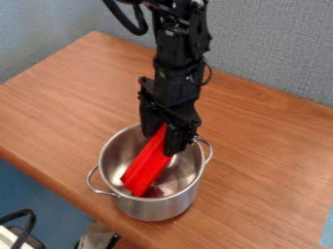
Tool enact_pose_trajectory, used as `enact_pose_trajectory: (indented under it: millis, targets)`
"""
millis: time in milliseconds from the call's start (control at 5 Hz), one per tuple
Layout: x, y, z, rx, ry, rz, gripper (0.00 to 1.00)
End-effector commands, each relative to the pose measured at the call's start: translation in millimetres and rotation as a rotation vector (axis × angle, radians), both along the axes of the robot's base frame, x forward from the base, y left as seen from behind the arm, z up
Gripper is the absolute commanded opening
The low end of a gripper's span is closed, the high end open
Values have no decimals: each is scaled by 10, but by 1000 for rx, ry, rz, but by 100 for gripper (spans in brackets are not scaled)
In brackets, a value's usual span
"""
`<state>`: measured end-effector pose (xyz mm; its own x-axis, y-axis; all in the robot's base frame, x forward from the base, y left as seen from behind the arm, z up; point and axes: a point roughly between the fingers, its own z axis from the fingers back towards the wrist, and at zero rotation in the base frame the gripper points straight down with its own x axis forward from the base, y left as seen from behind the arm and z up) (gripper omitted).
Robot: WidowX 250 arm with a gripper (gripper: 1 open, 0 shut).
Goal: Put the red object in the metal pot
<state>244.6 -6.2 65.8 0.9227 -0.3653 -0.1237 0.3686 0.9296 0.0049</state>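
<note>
The red object (148, 165) leans slanted inside the metal pot (172, 204), its lower end on the pot's bottom at the left and its upper end rising toward the far right rim. My gripper (170, 134) hangs straight down over the pot's far side. Its dark fingers stand apart on either side of the bar's upper end. Whether they touch the bar I cannot tell.
The pot stands near the front edge of a brown wooden table (65, 92). Beyond the table's left and far edges there is blue-grey background. Black cables (16, 229) and some gear lie below the table's front edge at the lower left.
</note>
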Motion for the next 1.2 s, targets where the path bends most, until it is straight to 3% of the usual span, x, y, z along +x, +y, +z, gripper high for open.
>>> enact_pose_trajectory:
  millis: [0,1000]
  targets:
    - [66,37,181,2,-59,8,0]
    - [80,94,362,-5,-89,38,0]
